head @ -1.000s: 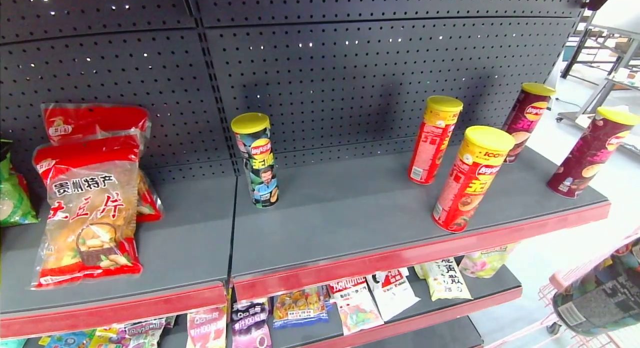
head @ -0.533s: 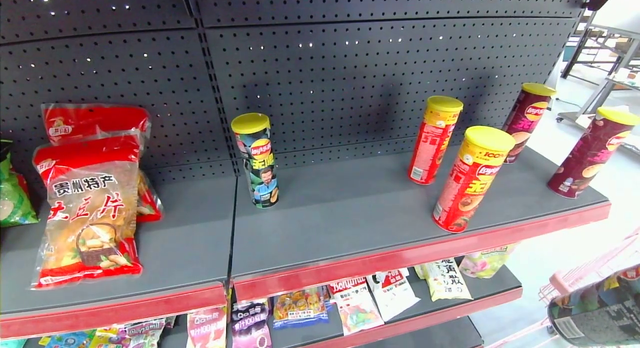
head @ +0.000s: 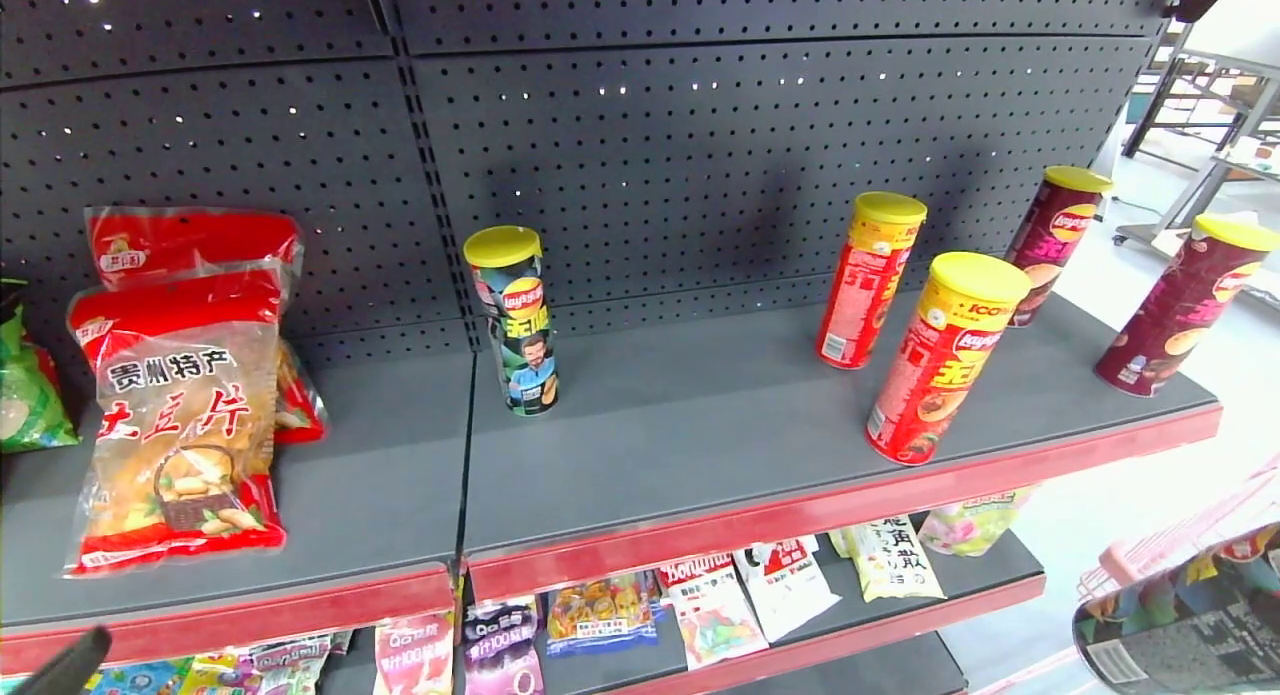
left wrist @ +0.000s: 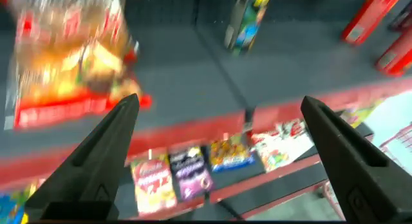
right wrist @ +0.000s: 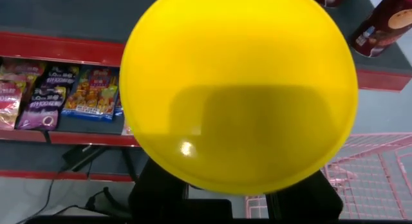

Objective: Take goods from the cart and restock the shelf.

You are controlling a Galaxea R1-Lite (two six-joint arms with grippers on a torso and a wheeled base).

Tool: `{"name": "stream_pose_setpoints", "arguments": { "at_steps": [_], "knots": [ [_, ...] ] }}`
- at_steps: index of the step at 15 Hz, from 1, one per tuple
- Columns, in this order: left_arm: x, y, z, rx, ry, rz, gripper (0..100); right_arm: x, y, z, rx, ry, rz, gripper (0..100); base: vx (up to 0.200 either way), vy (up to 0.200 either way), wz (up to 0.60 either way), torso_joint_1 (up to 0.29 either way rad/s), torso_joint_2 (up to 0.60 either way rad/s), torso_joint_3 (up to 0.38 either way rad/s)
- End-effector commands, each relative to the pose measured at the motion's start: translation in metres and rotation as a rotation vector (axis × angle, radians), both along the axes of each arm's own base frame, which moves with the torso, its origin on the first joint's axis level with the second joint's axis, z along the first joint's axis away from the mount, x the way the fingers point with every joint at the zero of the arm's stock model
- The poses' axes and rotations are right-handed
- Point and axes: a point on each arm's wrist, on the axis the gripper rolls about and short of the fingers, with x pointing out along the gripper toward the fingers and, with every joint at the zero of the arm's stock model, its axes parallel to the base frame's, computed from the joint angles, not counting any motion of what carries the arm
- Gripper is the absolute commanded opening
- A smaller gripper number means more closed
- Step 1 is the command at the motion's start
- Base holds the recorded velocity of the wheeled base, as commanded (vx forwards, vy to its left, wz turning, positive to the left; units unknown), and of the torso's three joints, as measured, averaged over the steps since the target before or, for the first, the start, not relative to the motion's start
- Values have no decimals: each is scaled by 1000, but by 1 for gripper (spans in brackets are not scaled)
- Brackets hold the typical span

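Since a second earlier, the chips can (head: 1185,620) had sunk lower in our head view, beside the pink cart (head: 1130,560), below the shelf (head: 700,445). Left wrist view: we saw the left gripper (left wrist: 222,153) spread wide. Right wrist view: the right gripper (right wrist: 235,201) clasped the chips can.

A grey metal-framed rack (head: 1215,115) stands on the pale floor (head: 1120,475).

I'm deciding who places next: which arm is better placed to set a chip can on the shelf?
Right. The right gripper holds a chip can, low by the right end of the shelf. The left gripper is open and empty.
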Motion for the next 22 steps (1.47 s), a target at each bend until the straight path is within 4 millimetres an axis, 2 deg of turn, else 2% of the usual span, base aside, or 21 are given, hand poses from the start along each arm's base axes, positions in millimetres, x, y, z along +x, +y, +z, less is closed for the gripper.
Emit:
{"name": "stream_pose_setpoints", "arguments": {
  "at_steps": [1, 3, 5, 7, 9, 14, 17, 22],
  "knots": [
    [173, -41, 38, 86, 98, -112, 100, 10, 0, 2, 6, 44, 3, 0, 0, 0, 0, 0, 0, 0],
    [230, -56, 13, 91, 107, -132, 100, 15, 0, 1, 8, 75, -4, 0, 0, 0, 0, 0, 0, 0],
    [254, -66, -4, 88, 149, -198, 100, 18, 0, 2, 6, 81, -10, 0, 0, 0, 0, 0, 0, 0],
    [286, -75, -17, 101, 131, -307, 100, 19, -1, 0, 4, 96, -23, 0, 0, 0, 0, 0, 0, 0],
    [311, -77, -27, 150, 104, -312, 100, 20, -1, -1, -1, 104, -38, 0, 0, 0, 0, 0, 0, 0],
    [326, -84, -31, 146, 78, -345, 100, 20, -1, -2, -1, 109, -44, 0, 0, 0, 0, 0, 0, 0],
    [337, -86, -33, 164, 4, -350, 100, 21, -1, -2, -1, 113, -44, 0, 0, 0, 0, 0, 0, 0],
    [351, -96, -22, 177, -76, -367, 100, 23, -1, -2, -1, 123, -44, 0, 0, 0, 0, 0, 0, 0]
  ]
}}
